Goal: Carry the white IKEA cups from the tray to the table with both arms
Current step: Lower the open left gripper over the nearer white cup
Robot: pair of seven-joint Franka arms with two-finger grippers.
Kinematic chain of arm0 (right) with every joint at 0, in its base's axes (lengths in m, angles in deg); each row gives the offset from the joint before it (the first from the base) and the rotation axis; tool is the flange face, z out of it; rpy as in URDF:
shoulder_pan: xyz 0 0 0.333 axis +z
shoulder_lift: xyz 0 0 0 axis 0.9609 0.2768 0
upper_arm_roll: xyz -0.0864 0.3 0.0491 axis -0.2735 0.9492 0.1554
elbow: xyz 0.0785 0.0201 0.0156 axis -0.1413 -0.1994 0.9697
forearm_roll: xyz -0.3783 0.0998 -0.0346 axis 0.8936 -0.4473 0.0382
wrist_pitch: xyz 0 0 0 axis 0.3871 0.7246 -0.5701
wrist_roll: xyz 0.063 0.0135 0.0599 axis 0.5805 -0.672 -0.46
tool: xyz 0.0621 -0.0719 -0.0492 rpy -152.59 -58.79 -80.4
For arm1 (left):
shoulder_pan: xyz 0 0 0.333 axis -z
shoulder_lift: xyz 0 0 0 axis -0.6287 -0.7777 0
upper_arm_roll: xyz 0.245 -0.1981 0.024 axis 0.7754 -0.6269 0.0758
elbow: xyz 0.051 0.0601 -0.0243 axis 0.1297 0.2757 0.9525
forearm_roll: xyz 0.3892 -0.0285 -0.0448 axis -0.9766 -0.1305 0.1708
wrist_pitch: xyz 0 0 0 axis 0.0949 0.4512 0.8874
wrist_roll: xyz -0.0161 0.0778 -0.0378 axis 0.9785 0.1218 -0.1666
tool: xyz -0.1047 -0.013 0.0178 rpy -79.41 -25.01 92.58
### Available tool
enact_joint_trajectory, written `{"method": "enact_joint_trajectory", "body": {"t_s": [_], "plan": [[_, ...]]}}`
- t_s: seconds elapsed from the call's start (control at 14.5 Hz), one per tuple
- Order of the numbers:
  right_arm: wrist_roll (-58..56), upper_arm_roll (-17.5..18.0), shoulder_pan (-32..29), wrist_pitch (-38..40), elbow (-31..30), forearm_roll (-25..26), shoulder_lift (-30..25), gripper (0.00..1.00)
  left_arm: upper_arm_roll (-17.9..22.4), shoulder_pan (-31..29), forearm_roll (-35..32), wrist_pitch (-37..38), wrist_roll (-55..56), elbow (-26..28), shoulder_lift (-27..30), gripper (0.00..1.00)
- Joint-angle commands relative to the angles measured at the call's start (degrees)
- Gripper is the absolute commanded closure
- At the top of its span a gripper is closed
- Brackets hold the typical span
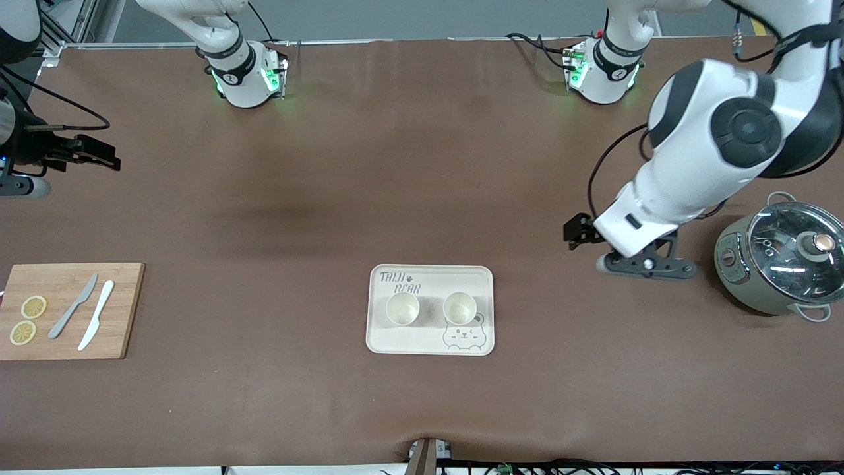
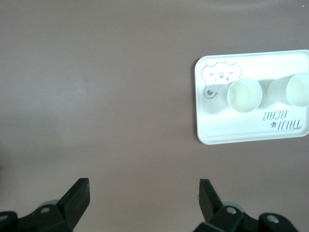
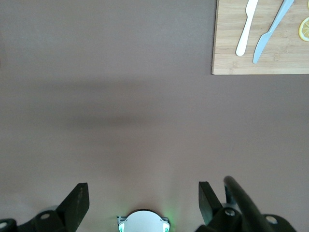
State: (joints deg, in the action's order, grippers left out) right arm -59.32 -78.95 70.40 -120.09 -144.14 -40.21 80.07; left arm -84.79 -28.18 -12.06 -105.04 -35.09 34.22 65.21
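Two white IKEA cups stand upright side by side on the bear-printed tray (image 1: 428, 342) in the middle of the table: one (image 1: 403, 308) toward the right arm's end, the other (image 1: 459, 307) by the bear drawing. In the left wrist view the cups (image 2: 245, 95) (image 2: 295, 89) stand on the tray (image 2: 207, 130). My left gripper (image 1: 575, 233) (image 2: 143, 194) is open and empty over bare table between the tray and the pot. My right gripper (image 1: 99, 156) (image 3: 143, 194) is open and empty over bare table at the right arm's end.
A grey-green pot with a glass lid (image 1: 781, 264) stands at the left arm's end. A wooden cutting board (image 1: 125, 310) (image 3: 231, 53) with two knives and lemon slices lies at the right arm's end. The right arm's base (image 3: 143, 222) shows between the right fingers.
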Motion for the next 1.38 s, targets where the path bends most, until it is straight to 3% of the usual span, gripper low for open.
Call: {"method": "enact_joint_trajectory", "body": {"t_s": [0.0,0.48,0.76,1.03,1.31], "plan": [[0.3,0.7,-0.8,-0.6,-1.3,-0.2,-1.1,0.00,-0.3,1.7,-0.6,-3.6,1.6,-1.9,-3.8,0.00],[0.2,0.7,-0.9,-0.7,-1.5,-1.0,-1.0,0.00,0.4,7.6,-2.1,-18.8,6.9,-2.2,-14.7,0.00],[0.2,0.7,-1.0,-0.7,-1.5,-1.3,-1.0,0.00,1.8,11.3,-5.5,-21.1,9.1,-7.6,-21.6,0.00],[0.2,0.7,-1.0,-0.7,-1.5,-1.3,-1.1,0.00,6.6,16.4,-5.3,-25.4,9.6,-8.4,-23.9,0.00],[0.2,0.7,-1.0,-0.6,-1.5,-1.3,-1.0,0.00,6.7,16.5,-5.5,-28.9,9.5,-8.4,-26.1,0.00]]}}
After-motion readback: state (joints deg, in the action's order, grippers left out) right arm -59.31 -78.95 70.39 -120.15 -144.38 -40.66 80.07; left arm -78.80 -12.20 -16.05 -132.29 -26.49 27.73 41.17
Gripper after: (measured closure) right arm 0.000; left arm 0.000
